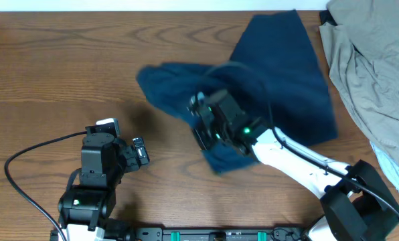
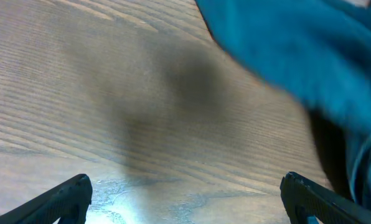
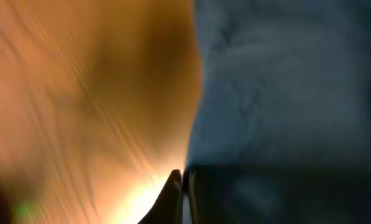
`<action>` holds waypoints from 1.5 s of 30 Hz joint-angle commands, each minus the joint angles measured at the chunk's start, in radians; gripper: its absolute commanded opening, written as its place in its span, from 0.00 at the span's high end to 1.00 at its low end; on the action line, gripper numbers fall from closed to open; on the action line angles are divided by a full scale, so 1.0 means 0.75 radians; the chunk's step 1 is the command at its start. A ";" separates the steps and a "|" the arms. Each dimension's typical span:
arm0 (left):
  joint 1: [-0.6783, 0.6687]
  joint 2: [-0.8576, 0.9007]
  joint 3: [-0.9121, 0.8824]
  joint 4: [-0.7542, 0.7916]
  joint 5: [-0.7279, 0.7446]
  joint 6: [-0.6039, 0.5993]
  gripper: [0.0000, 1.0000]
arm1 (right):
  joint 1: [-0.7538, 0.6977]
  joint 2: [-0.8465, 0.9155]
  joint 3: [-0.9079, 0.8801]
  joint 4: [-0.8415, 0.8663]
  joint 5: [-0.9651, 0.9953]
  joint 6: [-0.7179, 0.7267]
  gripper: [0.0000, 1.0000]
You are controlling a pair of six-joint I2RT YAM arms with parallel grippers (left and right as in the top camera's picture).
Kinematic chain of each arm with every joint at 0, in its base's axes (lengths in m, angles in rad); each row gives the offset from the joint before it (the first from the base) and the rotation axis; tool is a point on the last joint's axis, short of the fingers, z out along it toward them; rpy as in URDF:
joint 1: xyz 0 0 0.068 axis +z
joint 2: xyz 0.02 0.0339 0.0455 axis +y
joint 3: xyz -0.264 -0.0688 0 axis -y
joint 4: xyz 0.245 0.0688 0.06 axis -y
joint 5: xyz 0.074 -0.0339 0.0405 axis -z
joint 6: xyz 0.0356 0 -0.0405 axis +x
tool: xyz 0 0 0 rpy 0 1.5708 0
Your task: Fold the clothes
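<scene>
Altogether, counted item by item:

- One wooden table (image 1: 52,67) carries everything.
- Two garments show clearly. One dark blue garment (image 1: 286,73) lies at the middle and far side of the table. One grey-green garment (image 1: 370,67) lies crumpled at the right edge.
- One scrap of pale blue and pink fabric (image 1: 390,164) peeks out under the grey-green one; I cannot tell what it is.
- Two arms are in view, each with one gripper.
- The right gripper (image 1: 201,120) sits over the near left part of the dark blue garment, where the cloth is bunched and folded over itself. In the blurred right wrist view, its two fingers are pressed together at the cloth's edge, and it appears to pinch the fabric there.
- The left gripper (image 1: 140,150) hangs above bare wood, near the blue cloth's left corner but apart from it. In the left wrist view, its two fingers stand wide apart with nothing between them, and the blue cloth fills the upper right of that view.
</scene>
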 commanded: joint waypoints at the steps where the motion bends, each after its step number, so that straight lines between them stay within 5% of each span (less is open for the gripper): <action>1: 0.007 -0.001 0.030 0.006 -0.001 -0.003 0.02 | 0.014 0.001 0.064 0.071 -0.041 0.072 0.50; 2: 0.007 -0.001 0.030 0.005 -0.001 -0.008 0.02 | 0.013 0.001 0.075 0.065 -0.021 0.070 0.20; 3: 0.007 -0.001 0.030 0.005 -0.001 -0.008 0.02 | 0.010 0.001 0.082 0.041 0.011 0.068 0.01; 10: 0.007 0.001 0.029 0.006 0.042 -0.217 0.02 | -0.130 -0.043 0.089 -0.380 0.416 0.068 0.01; 18: 0.003 0.139 0.008 0.006 0.384 -0.252 0.02 | -0.456 -0.143 0.089 -0.704 0.502 0.072 0.01; 29: 0.003 0.597 0.008 0.210 0.741 -0.322 0.02 | -0.810 -0.159 0.089 -0.887 0.508 0.072 0.01; 41: -0.222 0.989 0.008 0.531 0.769 -0.367 0.00 | -0.978 -0.159 0.089 -0.936 0.508 0.071 0.01; 45: -0.336 1.086 0.008 0.687 0.764 -0.413 0.14 | -0.978 -0.159 0.089 -0.957 0.508 0.070 0.01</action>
